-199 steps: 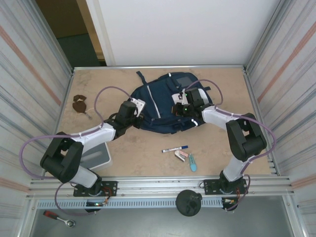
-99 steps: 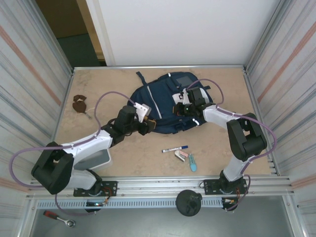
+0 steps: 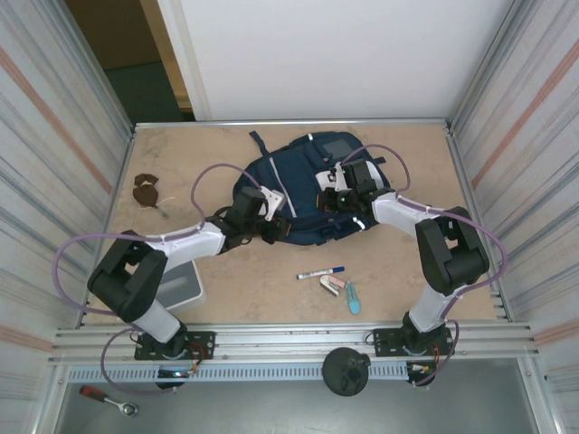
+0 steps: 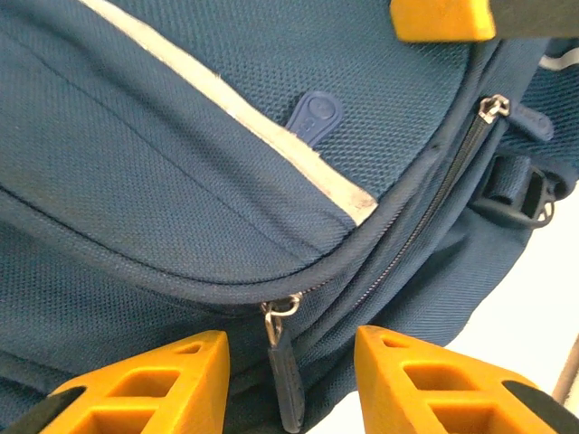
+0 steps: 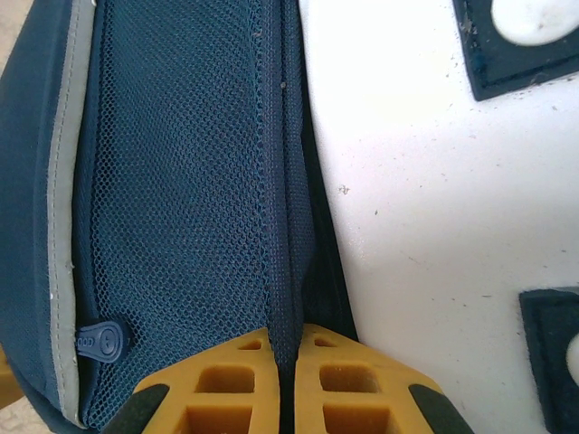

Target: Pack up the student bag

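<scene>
the student bag [image 3: 298, 194] lies flat in the upper middle of the top view, on the tan table [image 3: 407, 154], navy with a thin pale stripe down its front. my left gripper [image 4: 289, 380] is released: at the bottom of the left wrist view its two orange fingers [image 4: 154, 384] stand apart, and a dark blue zipper pull [image 4: 287, 384] hangs in the gap between them, touching neither as far as i can tell. the zipper line runs from that pull up to the upper right of the frame, where a second slider [image 4: 491, 108] sits near a black buckle [image 4: 520, 185]. a white stripe [image 4: 271, 136] crosses the fabric diagonally, with a small blue rubber tab [image 4: 314, 116] just beside it. my right gripper [image 5: 282, 362] is clenched on the bag: at the bottom of the right wrist view its pads meet on a thin ridge of navy mesh that runs straight up the frame. grey trim [image 5: 63, 226] edges the mesh on the left; to the right is a smooth white surface i cannot identify. from above, my left arm reaches the bag's lower left edge and my right arm its right side. below the bag, in the lower middle of the top view, lie a marker pen [image 3: 320, 272], a small pink item [image 3: 333, 284] and a teal one [image 3: 352, 297], close together and well apart from the bag. a brown object [image 3: 145, 190] rests near the table's left edge.
</scene>
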